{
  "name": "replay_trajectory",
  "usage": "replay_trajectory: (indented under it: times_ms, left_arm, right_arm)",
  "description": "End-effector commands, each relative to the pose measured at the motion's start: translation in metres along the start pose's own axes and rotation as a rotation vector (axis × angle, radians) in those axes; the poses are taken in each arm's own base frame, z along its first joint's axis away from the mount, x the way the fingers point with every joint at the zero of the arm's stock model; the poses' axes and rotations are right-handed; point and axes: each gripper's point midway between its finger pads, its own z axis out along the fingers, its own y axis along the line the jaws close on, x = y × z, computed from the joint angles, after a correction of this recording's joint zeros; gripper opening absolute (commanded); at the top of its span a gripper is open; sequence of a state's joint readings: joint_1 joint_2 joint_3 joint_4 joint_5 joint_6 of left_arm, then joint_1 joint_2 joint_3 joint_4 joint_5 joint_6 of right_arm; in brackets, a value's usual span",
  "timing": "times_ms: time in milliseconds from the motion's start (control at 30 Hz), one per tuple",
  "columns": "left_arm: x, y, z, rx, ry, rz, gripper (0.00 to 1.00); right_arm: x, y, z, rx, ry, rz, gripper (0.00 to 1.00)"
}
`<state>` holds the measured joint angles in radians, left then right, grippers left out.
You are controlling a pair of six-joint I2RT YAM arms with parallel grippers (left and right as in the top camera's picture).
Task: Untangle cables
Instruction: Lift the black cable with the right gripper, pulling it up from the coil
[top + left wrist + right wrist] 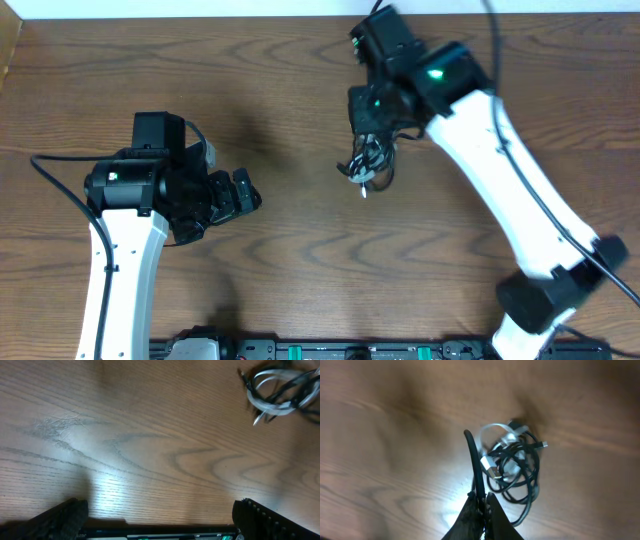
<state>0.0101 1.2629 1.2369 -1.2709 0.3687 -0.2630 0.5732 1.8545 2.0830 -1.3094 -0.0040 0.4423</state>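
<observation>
overhead shows a brown wood-grain surface (pixel 300 250), a pale strip (pixel 200 8) along its far edge and a dark rail (pixel 330 350) with green lights at the near edge; the left tool (pixel 238 195) sits over bare wood, and the left wrist view shows its fingers (pixel 62 515) spread wide with nothing between them; the right tool (pixel 482 502) is pinched narrow on a black strand of the cables (pixel 515 467), a black-and-white tangle bunched just beyond its tips, right of centre toward the far edge; whether the tangle touches the wood, i cannot tell
</observation>
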Motion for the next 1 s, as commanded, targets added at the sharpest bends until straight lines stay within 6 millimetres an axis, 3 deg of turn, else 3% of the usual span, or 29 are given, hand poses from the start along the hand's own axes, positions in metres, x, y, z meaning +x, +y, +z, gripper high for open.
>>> replay_trajectory:
  times_ms: [0,133,333,600,800,867,967]
  left_arm:
    - [-0.002,-0.003,-0.002,0.007,-0.003,0.000,0.98]
    - [-0.002,-0.003,-0.002,0.007,-0.003,0.001,0.98]
    - [-0.002,-0.003,-0.002,0.007,-0.003,0.001,0.98]
    - [-0.002,-0.003,-0.002,0.007,-0.003,0.001,0.98]
    - [-0.003,-0.003,-0.002,0.008,-0.007,0.002,0.98]
    - [-0.003,-0.003,-0.001,0.008,-0.007,0.002,0.98]
    - [-0.003,-0.003,-0.001,0.008,-0.006,0.002,0.98]
  right_arm:
    - [-0.009,-0.012,-0.009,0.065,-0.057,0.024,0.02]
    - [-0.003,-0.020,0.000,0.107,-0.030,0.055,0.02]
    - [0.010,-0.011,0.010,0.049,0.037,0.055,0.01]
    - [-0.007,0.021,-0.027,-0.165,-0.028,0.065,0.01]
    - [0.007,0.050,-0.036,-0.337,0.036,-0.032,0.01]
    - [0.001,0.031,-0.024,-0.206,-0.003,-0.064,0.02]
    - [-0.005,-0.032,-0.013,0.167,-0.073,0.108,0.02]
